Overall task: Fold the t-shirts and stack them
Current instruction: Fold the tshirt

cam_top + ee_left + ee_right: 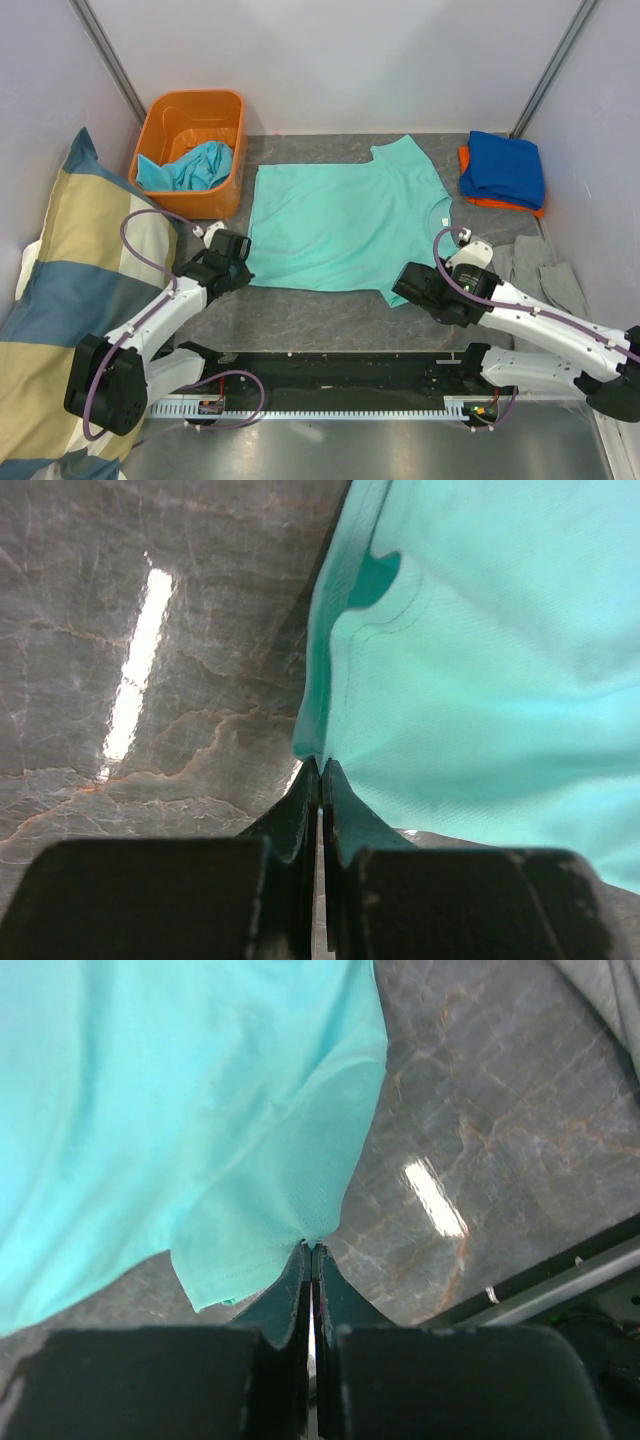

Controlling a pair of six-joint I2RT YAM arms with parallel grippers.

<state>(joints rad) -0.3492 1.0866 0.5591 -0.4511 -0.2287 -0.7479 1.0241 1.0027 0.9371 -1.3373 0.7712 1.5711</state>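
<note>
A mint-teal t-shirt (340,222) lies spread flat on the grey table, neck to the right. My left gripper (240,262) is shut on the shirt's near-left hem corner (318,750). My right gripper (405,285) is shut on the near-right sleeve edge (312,1235). Both pinch the cloth at their very tips. A folded royal blue t-shirt (505,166) rests on an orange one (500,204) at the back right. A turquoise t-shirt (195,166) is bunched inside the orange bin (190,110).
A big blue-and-cream striped pillow (70,300) leans along the left side. A grey cloth (545,268) lies at the right, by my right arm. A black rail (340,372) runs along the near table edge.
</note>
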